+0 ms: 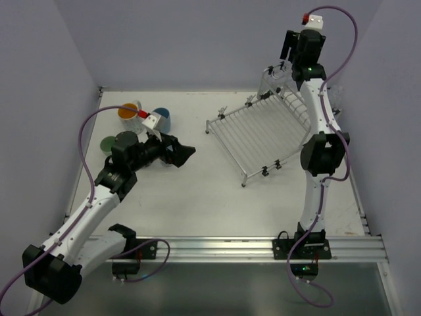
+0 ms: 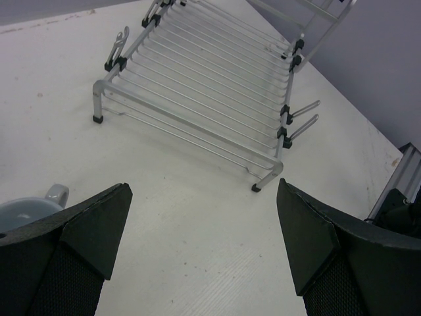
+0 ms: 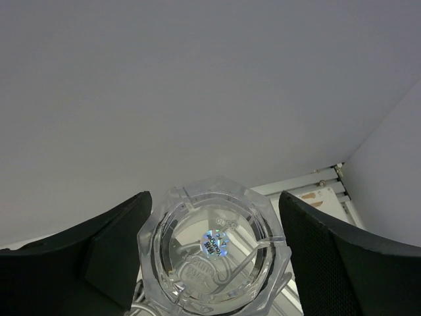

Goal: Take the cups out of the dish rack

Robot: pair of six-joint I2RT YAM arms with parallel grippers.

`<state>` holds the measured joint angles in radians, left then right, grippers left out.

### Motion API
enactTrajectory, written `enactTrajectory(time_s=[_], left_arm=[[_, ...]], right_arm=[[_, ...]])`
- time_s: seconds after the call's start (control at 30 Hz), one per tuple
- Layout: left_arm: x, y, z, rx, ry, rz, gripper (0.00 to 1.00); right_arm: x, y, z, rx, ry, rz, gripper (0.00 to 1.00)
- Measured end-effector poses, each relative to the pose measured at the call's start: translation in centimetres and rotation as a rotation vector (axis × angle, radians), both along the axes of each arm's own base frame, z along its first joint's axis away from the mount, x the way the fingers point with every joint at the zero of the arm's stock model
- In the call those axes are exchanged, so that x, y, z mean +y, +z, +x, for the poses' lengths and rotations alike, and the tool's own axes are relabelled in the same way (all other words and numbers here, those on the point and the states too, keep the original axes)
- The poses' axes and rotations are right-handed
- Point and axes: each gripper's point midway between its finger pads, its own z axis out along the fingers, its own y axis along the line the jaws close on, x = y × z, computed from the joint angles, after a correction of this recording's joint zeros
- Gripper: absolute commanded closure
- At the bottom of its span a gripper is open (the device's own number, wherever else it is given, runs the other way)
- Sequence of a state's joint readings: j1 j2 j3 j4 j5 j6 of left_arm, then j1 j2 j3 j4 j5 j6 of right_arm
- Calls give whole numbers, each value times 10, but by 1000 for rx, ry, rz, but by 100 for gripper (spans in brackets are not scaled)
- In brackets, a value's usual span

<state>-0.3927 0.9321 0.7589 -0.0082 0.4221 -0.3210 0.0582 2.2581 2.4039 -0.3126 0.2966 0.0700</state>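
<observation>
a robot lab cell: plain lilac walls point(image 1: 197, 39) around a white table point(image 1: 197, 197) with an aluminium mounting rail point(image 1: 217, 247)

The left arm reaches low from its base with the elbow bent, its wrist well to the left of the dish rack point(image 1: 256, 135). The left gripper point(image 1: 186, 152) points toward the rack, jaws spread wide. The right arm rises along the rack's right side, its wrist high over the rack's raised back. The right gripper point(image 3: 212, 201) has its fingers set against both sides of a clear glass point(image 3: 210, 257).
</observation>
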Motion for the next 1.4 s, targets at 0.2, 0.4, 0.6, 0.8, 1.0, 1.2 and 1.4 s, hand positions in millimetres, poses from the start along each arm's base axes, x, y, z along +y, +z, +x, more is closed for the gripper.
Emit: enactTrajectory(time_s=[0.2,0.4,0.6,0.8,1.0,1.2,1.4], left_arm=[[0,-1,1,4,2,1,0],[1,-3,4,8,7,1,0],[-2,2,6,13,11,-35,0],[-10,18,9,16,-3,-118,0],[-22,46,10,23,-37,-272,10],[-29,92,11,-11,-71,-476,12],[-34,108,21,-1,-84,-587,14]], right_arm=[[-2,-3,5,-32,-3,5,45],[-2,1,3,-51,-1,6,50],[1,29,-13,-110,19,20,51],[19,111,-53,-289,114,126,52],[74,154,-122,-425,385,413,53],[179,105,-181,-320,698,723,52],[280,44,-251,-88,966,967,52]])
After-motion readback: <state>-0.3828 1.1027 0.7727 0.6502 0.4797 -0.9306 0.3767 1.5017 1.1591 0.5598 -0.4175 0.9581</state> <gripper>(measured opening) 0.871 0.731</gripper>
